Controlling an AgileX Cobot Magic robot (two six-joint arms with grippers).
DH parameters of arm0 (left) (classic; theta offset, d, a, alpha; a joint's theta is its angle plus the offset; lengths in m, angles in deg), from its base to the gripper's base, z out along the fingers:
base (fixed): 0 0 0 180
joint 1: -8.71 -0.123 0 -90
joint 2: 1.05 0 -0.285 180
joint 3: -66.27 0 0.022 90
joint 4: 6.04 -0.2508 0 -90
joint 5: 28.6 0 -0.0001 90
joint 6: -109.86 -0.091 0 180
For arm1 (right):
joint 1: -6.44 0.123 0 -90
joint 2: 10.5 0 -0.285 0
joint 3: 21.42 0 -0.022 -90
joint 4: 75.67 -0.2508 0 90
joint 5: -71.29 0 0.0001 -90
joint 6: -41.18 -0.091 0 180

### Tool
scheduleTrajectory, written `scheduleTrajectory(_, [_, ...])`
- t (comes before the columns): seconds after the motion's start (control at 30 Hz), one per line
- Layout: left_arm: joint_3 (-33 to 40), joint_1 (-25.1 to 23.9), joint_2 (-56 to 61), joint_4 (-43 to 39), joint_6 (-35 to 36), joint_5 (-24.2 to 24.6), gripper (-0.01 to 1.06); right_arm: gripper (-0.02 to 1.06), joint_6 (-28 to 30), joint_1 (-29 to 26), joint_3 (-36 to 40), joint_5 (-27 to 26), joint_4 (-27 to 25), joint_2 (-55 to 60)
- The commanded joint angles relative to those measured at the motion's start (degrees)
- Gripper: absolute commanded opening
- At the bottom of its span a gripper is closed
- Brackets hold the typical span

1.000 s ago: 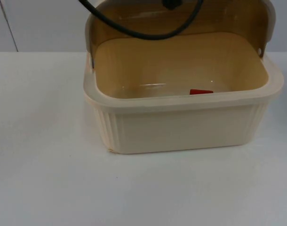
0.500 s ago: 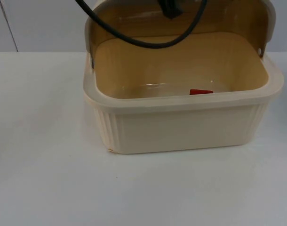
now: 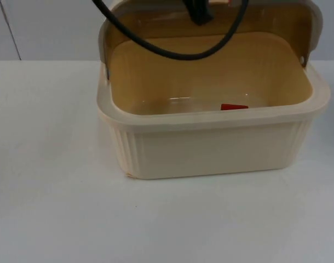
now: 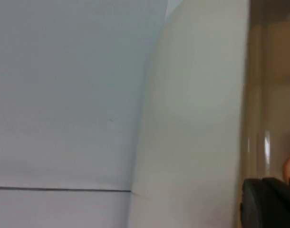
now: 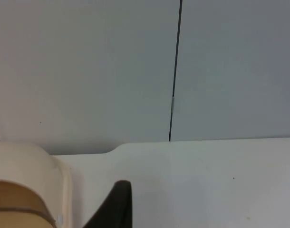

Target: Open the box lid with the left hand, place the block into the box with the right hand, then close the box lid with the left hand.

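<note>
left gripper sits high at the back of the box, right at the raised lid; one black fingertip lies just beside the lid's edge. right gripper fingertip hangs off the box's side, above the table.

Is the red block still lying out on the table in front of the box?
No, the red block lies inside the open box, on its floor near the front wall.

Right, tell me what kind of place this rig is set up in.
Probably a lab or test bench rather than a home: a bare white table ends at a plain grey partition wall, and on it stands a cream box holding a red block.
</note>
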Motion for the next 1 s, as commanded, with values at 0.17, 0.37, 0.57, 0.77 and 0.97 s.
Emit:
scheduleTrajectory(0.17, [1.01,0.82,0.77,0.05,0.34,2.54,0.0,1.03,-0.56,-0.13,-0.28,0.07,0.23,-0.42])
scheduleTrajectory(0.37, [1.13,2.91,1.34,-3.6,5.81,3.4,0.0,1.03,-0.83,-0.13,-0.28,0.07,0.23,-0.42])
scheduleTrajectory(0.57, [5.78,5.33,2.34,-6.02,10.53,1.3,0.0,1.03,-0.85,-0.13,-0.28,0.17,0.23,-0.66])
scheduleTrajectory(0.77, [15.3,8.05,6.82,-6.02,13.94,-5.51,0.0,1.03,-0.85,-0.13,-0.28,0.17,0.23,-1.65])
scheduleTrajectory(0.97, [24.97,10.56,9.77,-6.02,16.6,-13.08,0.0,1.03,-1.35,-0.13,-0.28,0.17,0.13,-1.63])
